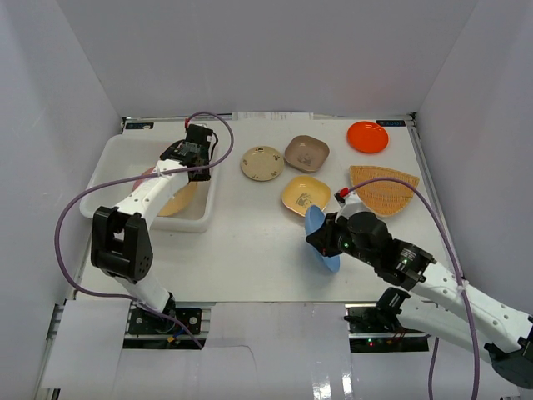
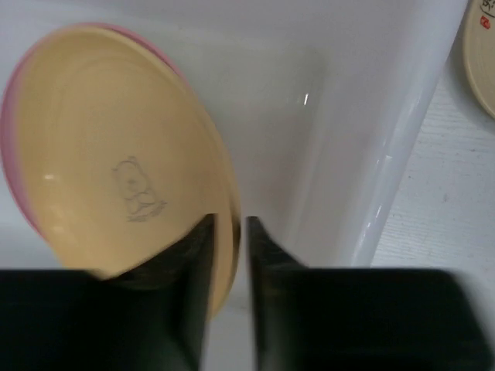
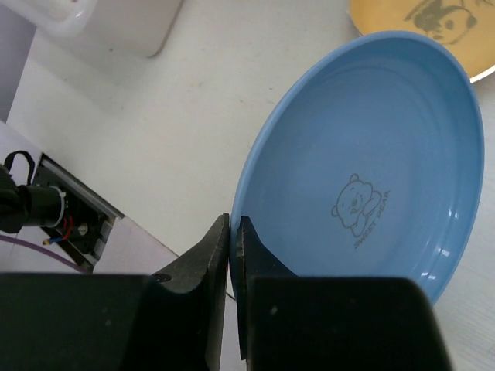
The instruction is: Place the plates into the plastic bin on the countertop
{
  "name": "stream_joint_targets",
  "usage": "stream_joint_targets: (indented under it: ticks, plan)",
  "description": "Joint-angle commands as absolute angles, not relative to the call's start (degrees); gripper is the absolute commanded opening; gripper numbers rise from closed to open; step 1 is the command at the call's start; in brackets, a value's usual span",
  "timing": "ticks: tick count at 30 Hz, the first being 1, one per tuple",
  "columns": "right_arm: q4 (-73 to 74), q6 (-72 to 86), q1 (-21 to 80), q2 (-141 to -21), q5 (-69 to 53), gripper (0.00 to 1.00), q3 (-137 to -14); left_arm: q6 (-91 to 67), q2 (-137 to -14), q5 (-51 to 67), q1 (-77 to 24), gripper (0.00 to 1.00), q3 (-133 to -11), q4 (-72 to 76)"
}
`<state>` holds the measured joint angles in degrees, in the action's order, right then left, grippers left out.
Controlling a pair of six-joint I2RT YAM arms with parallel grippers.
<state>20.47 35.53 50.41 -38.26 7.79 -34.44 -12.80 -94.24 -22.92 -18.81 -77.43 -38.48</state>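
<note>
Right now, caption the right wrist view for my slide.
Right claw grips the blue plate by its rim, countertop below, yellow plate beyond.

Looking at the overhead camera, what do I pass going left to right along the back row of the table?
plastic bin → cream plate → brown dish → orange plate

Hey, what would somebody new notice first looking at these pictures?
The blue plate, held on edge by the right tool pinching its rim, right of centre. Next, the tan plate inside the plastic bin at the left, the left tool straddling its rim. At the far right lies a bright orange-red plate.
</note>
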Motion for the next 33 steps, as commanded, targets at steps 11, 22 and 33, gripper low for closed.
stream_joint_targets:
  ticks: [11, 22, 33]
  plan:
    - [0.7, 17.8, 66.3, -58.4, 14.2, 0.08, -54.0, -18.5, -74.6, -11.7, -18.3, 0.98, -76.9, -29.4]
    - [-6.0, -5.3, 67.0, -86.6, 5.3, 0.08, -80.1, -22.7, -41.1, -12.5, -18.4, 0.98, -67.2, -15.9]
    - [-8.7, -19.7, 66.9, -118.4, -7.7, 0.08, -109.5, -23.6, -27.1, -9.9, -18.4, 0.98, -64.3, -8.7]
